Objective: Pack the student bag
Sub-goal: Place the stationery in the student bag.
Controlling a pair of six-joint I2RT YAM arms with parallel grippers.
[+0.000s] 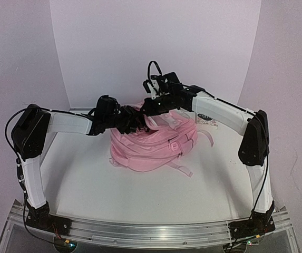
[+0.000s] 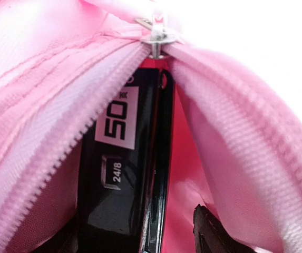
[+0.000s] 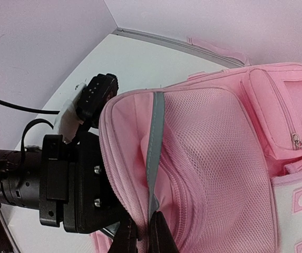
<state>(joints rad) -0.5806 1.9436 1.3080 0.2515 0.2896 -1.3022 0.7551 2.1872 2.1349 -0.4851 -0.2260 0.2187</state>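
The student bag (image 1: pixel 151 147), a soft pink backpack, lies in the middle of the white table. My left gripper (image 1: pixel 136 120) reaches into its unzipped top. In the left wrist view the zipper teeth part below the metal slider (image 2: pixel 156 38). A black stapler (image 2: pixel 120 174) with a white "50" label stands inside. My left gripper (image 2: pixel 135 243) is open: its right fingertip (image 2: pixel 210 233) is clear of the stapler. My right gripper (image 3: pixel 143 238) is shut on the student bag (image 3: pixel 219 174), at the rim by a grey reflective strip (image 3: pixel 155 153), and holds the opening up (image 1: pixel 149 104).
A small printed packet (image 1: pixel 206 119) lies on the table behind the right forearm. Loose pink straps (image 1: pixel 181 168) trail from the bag toward the front right. White backdrop walls close the back and sides. An aluminium rail (image 1: pixel 151 230) runs along the near edge.
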